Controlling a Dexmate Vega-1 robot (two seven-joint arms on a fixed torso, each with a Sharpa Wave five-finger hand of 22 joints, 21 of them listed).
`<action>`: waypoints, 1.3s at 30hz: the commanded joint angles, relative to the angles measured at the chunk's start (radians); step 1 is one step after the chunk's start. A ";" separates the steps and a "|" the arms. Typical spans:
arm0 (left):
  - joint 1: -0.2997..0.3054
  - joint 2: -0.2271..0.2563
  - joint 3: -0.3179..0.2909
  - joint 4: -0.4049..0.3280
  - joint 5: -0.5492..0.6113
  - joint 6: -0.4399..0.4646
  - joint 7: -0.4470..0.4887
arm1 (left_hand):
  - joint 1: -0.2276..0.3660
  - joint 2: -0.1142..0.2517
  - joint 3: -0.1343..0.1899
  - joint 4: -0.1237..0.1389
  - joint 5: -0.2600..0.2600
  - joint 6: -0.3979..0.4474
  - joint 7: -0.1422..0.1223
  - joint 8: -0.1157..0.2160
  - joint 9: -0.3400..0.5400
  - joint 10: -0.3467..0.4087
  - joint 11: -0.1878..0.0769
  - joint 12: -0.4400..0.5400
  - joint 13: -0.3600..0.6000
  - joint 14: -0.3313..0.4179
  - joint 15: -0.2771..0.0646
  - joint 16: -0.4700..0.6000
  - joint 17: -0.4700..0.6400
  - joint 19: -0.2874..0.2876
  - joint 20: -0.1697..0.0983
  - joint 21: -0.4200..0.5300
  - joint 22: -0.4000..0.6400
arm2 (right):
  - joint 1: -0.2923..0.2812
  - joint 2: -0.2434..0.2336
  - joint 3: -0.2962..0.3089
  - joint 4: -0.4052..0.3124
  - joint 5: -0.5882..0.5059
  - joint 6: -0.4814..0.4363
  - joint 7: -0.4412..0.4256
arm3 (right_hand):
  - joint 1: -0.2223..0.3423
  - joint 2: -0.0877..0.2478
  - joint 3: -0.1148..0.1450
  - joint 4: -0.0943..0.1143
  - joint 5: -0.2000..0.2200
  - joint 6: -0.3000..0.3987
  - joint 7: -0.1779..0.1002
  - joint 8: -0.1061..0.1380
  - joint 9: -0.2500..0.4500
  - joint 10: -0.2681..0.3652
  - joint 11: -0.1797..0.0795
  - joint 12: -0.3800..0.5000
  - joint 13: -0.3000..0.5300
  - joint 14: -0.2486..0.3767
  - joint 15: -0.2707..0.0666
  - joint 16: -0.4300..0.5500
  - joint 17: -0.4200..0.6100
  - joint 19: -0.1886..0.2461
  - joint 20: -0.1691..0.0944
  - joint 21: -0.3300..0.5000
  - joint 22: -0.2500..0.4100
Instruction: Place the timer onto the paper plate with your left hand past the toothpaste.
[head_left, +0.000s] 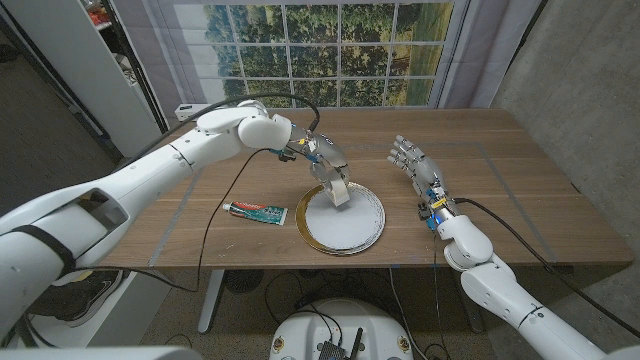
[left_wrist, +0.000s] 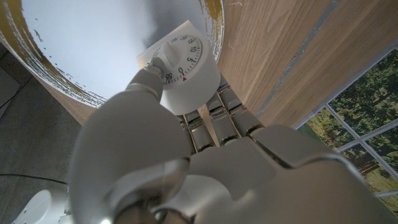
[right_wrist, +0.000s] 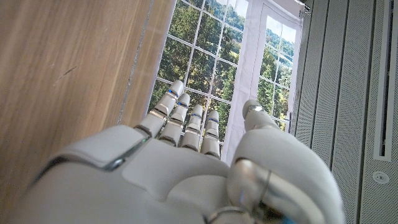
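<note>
Left hand (head_left: 327, 163) gripped the timer (head_left: 338, 192) over the paper plate (head_left: 362, 236), at its 11 o'clock rim. Toothpaste (head_left: 257, 211) lay at the plate's 9 o'clock. Right hand (head_left: 418, 167) held nothing, fingers apart.

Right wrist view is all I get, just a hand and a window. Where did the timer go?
Observer: The left hand holds the timer over the paper plate.
Operator: Can you read its dial?
Observer: Yes, in the left wrist view the dial has black numbers and a small red mark.
Operator: Where's the toothpaste?
Observer: The toothpaste lies on the table, on the plate's left side.
Operator: Is my hand holding anything?
Observer: No, the right hand holds nothing, fingers apart, to the right of the plate.
</note>
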 joint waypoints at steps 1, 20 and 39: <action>0.028 -0.011 0.019 0.034 0.118 -0.068 0.098 | 0.042 0.042 0.022 0.028 -0.003 0.005 -0.006 0.003 0.000 0.011 -0.012 -0.004 0.140 -0.004 -0.167 -0.001 0.005 -0.009 -0.011 0.005 0.000 | -0.011 0.002 0.002 -0.009 -0.011 0.007 -0.012 | 0.002 0.011 0.000 -0.001 0.004 0.011 -0.001 0.001 0.002 0.008 -0.002 0.008 0.000 -0.001 -0.069 0.005 -0.001 0.010 0.001 -0.003 0.004; 0.048 -0.011 0.017 0.030 0.158 -0.046 0.124 | 0.009 0.017 -0.001 0.046 -0.022 -0.047 -0.002 -0.030 -0.003 -0.099 0.021 -0.064 0.156 -0.114 -0.135 -0.056 0.011 -0.076 0.020 -0.001 -0.006 | -0.019 0.005 0.001 -0.022 -0.023 -0.003 -0.030 | 0.002 0.012 -0.001 -0.003 0.004 0.012 0.000 0.001 0.001 0.011 0.000 0.009 -0.004 0.002 -0.069 0.008 -0.004 0.016 0.002 -0.016 0.005; 0.074 0.026 -0.034 -0.097 0.147 0.077 0.027 | -0.045 -0.038 -0.057 0.059 -0.025 -0.222 -0.014 -0.125 -0.011 -0.266 0.085 -0.168 0.131 -0.303 -0.044 -0.139 -0.006 -0.168 0.089 -0.027 -0.015 | -0.003 0.000 -0.004 -0.026 -0.013 -0.020 -0.014 | 0.002 0.012 -0.001 -0.004 0.005 0.012 -0.001 0.000 0.001 0.014 0.001 0.010 -0.007 0.003 -0.071 0.010 -0.007 0.021 0.005 -0.027 0.005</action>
